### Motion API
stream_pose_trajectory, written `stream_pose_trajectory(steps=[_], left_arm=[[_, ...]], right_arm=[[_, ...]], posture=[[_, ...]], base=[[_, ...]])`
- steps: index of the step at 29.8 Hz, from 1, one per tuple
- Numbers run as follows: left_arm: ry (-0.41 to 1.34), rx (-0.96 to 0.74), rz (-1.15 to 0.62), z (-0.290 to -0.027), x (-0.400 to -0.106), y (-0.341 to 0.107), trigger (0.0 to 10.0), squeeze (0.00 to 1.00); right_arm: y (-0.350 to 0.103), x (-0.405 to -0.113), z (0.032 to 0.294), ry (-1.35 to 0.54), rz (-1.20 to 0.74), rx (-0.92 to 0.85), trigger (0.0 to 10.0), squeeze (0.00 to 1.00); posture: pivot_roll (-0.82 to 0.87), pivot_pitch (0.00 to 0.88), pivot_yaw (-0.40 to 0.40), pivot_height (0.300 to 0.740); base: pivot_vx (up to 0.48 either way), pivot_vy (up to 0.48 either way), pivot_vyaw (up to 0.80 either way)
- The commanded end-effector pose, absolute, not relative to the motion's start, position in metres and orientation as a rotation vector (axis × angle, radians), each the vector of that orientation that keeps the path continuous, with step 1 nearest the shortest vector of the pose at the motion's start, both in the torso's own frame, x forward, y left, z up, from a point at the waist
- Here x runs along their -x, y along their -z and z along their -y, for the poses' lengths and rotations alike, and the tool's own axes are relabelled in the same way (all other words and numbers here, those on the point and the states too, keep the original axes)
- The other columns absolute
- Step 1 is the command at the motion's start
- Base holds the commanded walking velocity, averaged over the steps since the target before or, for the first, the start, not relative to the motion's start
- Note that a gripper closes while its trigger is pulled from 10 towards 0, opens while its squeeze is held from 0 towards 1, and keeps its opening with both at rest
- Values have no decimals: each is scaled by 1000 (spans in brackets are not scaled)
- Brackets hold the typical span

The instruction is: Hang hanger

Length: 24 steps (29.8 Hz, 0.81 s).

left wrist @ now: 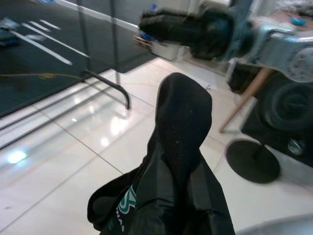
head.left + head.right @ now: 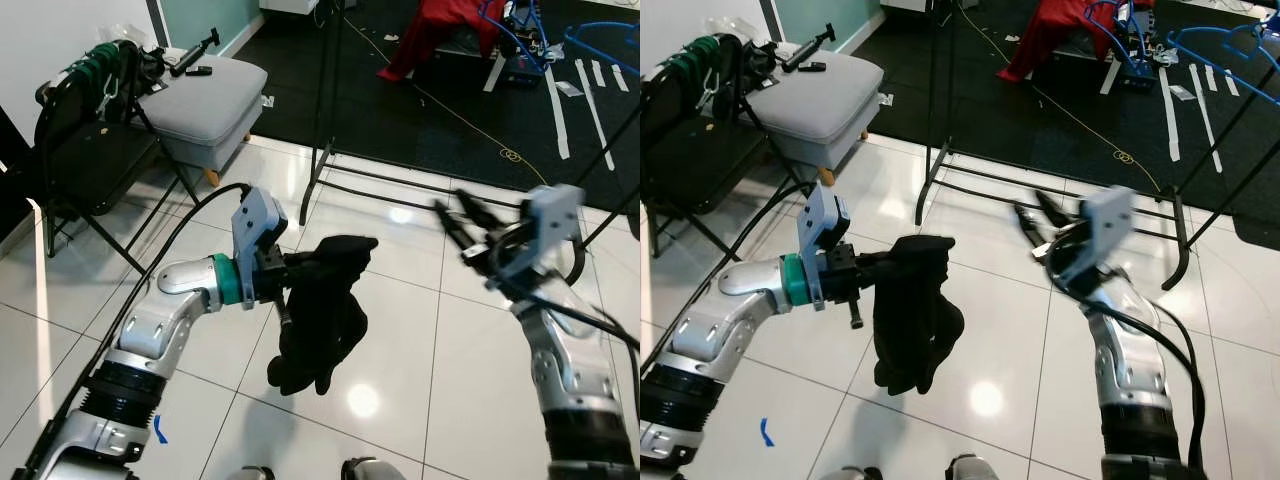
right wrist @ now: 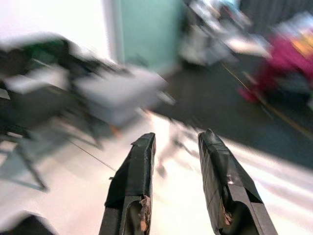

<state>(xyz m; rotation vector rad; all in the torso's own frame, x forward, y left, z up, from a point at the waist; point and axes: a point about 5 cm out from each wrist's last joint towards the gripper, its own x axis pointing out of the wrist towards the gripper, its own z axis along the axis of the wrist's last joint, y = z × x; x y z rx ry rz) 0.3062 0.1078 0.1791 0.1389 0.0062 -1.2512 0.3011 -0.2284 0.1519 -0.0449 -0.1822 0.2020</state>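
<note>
Black garment [image 2: 322,318] hangs from the left gripper [image 2: 300,268], its fingers clamped on it; right gripper [image 2: 458,222] nearby, fingers [image 3: 131,176] parted, holding nothing.

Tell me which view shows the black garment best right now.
The left eye view: the whole black garment hangs from the left gripper above the tiled floor. The right eye view shows it much the same. The left wrist view gives a close, cropped fold.

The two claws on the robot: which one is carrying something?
The left gripper, on the picture's left: a black garment hangs from it above the tiled floor. The right gripper has its fingers apart, with nothing between them.
</note>
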Motion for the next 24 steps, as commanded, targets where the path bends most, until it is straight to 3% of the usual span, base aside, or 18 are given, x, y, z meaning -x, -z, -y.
stream_pose_trajectory(steps=[1, 6, 9, 10, 12, 18, 24], left_arm=[[1317, -142, 11, -103, -301, -183, 0, 0], [1416, -230, 48, -98, -299, -189, 0, 0], [1418, -487, 61, -98, -304, -186, 0, 0], [1418, -487, 61, -98, -304, -186, 0, 0], [1371, -646, 125, -99, -311, -187, 0, 0], [1381, -668, 210, -98, -312, -194, 0, 0], [1372, -797, 259, -95, -317, -193, 0, 0]], right_arm=[[-133, -297, 234, -115, 89, 50, 10000, 0], [-76, -284, 227, -63, -192, 177, 10000, 0], [-44, -274, 215, -162, -356, 315, 10000, 0], [-44, -274, 215, -162, -356, 315, 10000, 0], [-39, -272, 213, -117, -364, 266, 10000, 0], [-41, -272, 211, -68, -327, 268, 10000, 0], [-41, -273, 212, -1, -299, 273, 10000, 0]], posture=[[-88, 45, 48, 740], [-77, 41, 49, 740], [-71, 41, 53, 740], [-71, 41, 53, 740], [-71, 39, 58, 740], [-77, 39, 63, 740], [-76, 35, 70, 740]], base=[[0, 0, 0], [0, 0, 0], [0, 0, 0], [0, 0, 0], [0, 0, 0], [0, 0, 0], [0, 0, 0]])
